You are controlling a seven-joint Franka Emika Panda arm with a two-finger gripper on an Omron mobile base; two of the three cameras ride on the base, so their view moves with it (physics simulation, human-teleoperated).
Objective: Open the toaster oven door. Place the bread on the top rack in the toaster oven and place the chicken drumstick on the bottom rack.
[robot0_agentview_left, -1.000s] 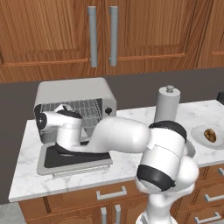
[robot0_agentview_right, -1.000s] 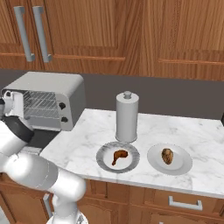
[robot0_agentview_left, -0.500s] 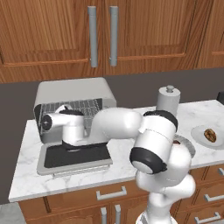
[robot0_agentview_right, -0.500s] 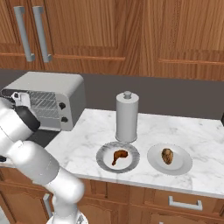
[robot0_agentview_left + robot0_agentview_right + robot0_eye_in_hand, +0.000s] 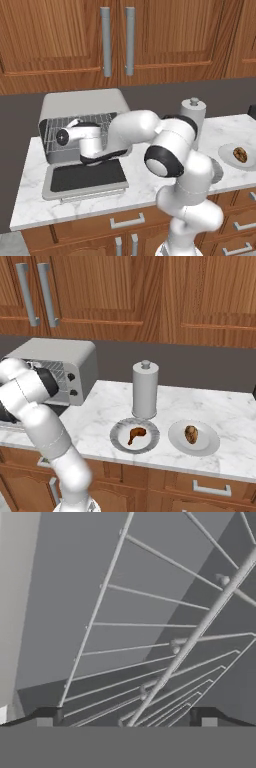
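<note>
Toaster oven (image 5: 82,107) stands at the left end of the marble counter (image 5: 150,185), below the wooden cabinets (image 5: 115,40), which carry two vertical grey handles. Its door (image 5: 85,178) is folded down flat onto the counter in front of it, dark glass panel facing up. The cavity is exposed; wire racks (image 5: 75,131) are visible inside, and the hand view looks closely along their bars (image 5: 165,662). No food is seen on the rack portions that show.

The gripper (image 5: 127,718) is at the mouth of the oven, just above the lowered door. Its jaws are spread wide, one dark tip at each side of the hand view, with nothing between them but the rack wires beyond.

Two plates sit on the right half of the counter, side by side and apart. The nearer grey plate (image 5: 120,442) holds one chicken drumstick (image 5: 135,434). The white plate (image 5: 207,442) to its right holds one piece of bread (image 5: 191,433), a browned roll. One grey cylindrical canister (image 5: 145,388) with a knobbed lid stands upright just behind the drumstick's plate, between the plates and the oven.

Count: one oven, two plates, one drumstick, one bread, one canister.
</note>
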